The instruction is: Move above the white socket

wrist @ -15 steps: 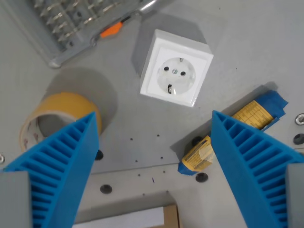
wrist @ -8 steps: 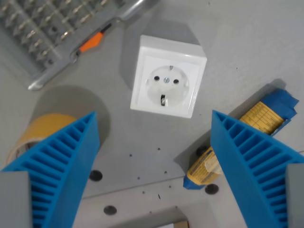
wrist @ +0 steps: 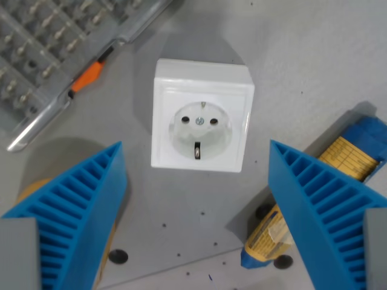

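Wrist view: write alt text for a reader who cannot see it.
A white socket lies on a grey table, framed between the two blue fingers of the open gripper, which holds nothing. A clear plastic case with an orange latch sits upper left; a yellow-and-blue object lies at right.

Single view, wrist cam: mounted above my claw (wrist: 196, 181), looking straight down at the grey table (wrist: 314, 54) from close range. My two blue fingers (wrist: 72, 223) frame the lower corners, pointing into the scene. White socket (wrist: 201, 116) sits near frame centre. No 2nd view to overlap.
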